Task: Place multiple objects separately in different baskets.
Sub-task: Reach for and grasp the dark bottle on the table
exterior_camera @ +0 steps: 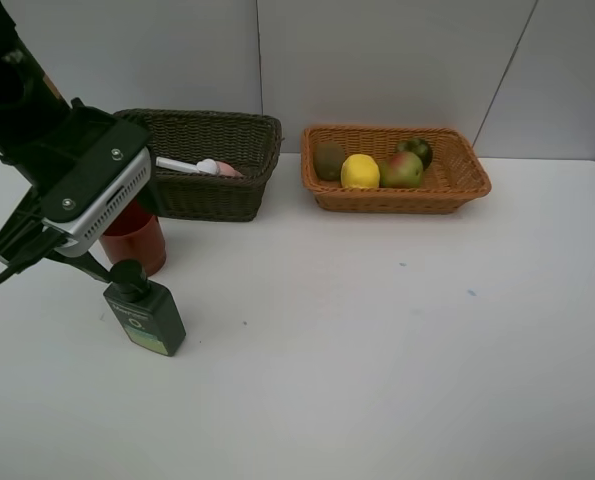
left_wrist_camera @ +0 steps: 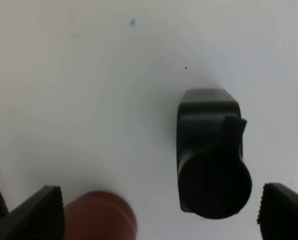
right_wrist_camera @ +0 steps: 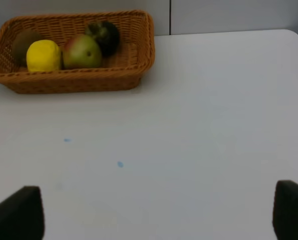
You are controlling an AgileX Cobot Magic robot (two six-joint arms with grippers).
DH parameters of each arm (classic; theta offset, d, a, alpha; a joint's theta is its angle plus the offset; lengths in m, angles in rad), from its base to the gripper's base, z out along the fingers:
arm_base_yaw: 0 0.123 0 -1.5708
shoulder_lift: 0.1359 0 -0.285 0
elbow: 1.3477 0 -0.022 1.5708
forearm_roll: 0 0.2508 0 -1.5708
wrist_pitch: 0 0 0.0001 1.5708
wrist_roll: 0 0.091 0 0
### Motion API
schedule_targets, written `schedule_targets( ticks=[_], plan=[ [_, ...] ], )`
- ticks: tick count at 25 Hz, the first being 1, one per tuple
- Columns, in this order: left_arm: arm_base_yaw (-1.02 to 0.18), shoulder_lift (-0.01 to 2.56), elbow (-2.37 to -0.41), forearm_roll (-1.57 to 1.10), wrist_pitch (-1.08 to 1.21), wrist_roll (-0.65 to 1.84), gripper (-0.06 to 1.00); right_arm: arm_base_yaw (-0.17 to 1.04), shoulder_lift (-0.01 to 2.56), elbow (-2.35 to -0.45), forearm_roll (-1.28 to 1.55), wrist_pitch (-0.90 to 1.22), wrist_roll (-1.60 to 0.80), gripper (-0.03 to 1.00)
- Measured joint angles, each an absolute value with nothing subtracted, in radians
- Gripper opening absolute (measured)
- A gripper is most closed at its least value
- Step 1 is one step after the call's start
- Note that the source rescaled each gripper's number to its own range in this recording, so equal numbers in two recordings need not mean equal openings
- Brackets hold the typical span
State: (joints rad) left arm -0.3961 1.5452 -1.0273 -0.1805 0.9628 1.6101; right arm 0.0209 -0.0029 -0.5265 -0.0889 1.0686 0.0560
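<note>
1. The left arm's black housing hides part of the red plastic cup [exterior_camera: 137,243]; the dark green square bottle [exterior_camera: 145,312] stands just in front of it on the white table [exterior_camera: 377,340]
2. Left gripper [left_wrist_camera: 161,210]: jaws fully apart, empty, above the bottle cap
3. Dark olive wicker basket [exterior_camera: 212,160]: white marker [exterior_camera: 177,165] and pink bottle [exterior_camera: 222,169] partly hidden by its wall
4. Orange-tan wicker basket [exterior_camera: 397,170]: brown kiwi [exterior_camera: 328,160], yellow lemon [exterior_camera: 360,171], green-red fruit [exterior_camera: 402,170], dark green round fruit [exterior_camera: 415,150]
5. Right gripper [right_wrist_camera: 159,215]: wide open, empty; only fingertips visible

A white table [exterior_camera: 377,340] fills the lower frame, flecked with small blue specks [exterior_camera: 470,293]; pale grey wall panels [exterior_camera: 377,60] span the top.
</note>
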Motion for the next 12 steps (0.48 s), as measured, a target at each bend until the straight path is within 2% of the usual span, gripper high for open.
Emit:
schedule_targets(
  ticks=[12],
  plan=[
    [-0.396, 1.603, -0.996, -0.218, 0.961, 1.61, 1.0, 0.021, -0.003, -0.527, -0.089, 1.069, 0.056, 1.0]
  ],
)
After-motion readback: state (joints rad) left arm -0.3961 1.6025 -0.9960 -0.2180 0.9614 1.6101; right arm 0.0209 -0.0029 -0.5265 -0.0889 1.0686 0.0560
